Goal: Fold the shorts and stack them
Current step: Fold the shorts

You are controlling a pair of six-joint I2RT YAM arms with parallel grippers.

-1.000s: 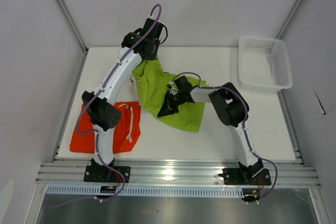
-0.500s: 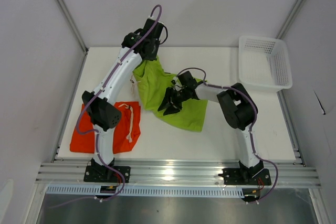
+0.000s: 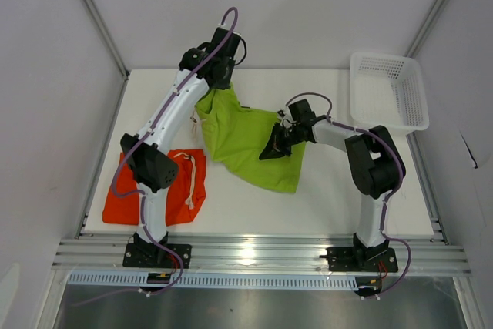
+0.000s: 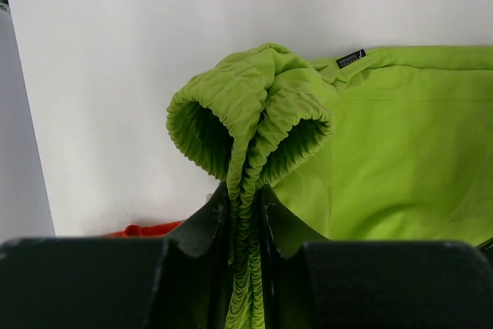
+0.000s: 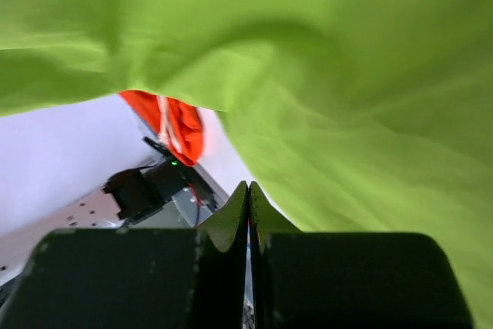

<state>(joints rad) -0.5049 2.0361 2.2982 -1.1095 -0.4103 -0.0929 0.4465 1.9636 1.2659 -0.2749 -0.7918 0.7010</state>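
orange shorts (image 3: 158, 190): lie flat at the near left corner of the white table (image 3: 331, 206), a white drawstring (image 3: 189, 182) showing along their right side; the left arm's elbow hangs over part of them.

left hand (image 4: 245, 190): clenched on the green shorts (image 3: 246, 144) at the far left of the table. In the wrist view the ribbed waistband is bunched between the two black fingers (image 4: 202, 225) and bulges out above them in a rolled loop.

green shorts: at the middle of the table, just right of the orange pair and apart from it. The far left corner is drawn up into the left hand, while the rest spreads across the table toward the right hand. A small dark tag (image 4: 350, 58) sits at the waistband's edge.

right hand (image 3: 271, 152): at the right edge of the green shorts, its fingers pressed flat together. Green cloth fills its wrist view above the fingertips; whether any of it is pinched between them cannot be told.

basket (image 3: 416, 98): white plastic mesh, at the far right corner of the table, well apart from both pairs.
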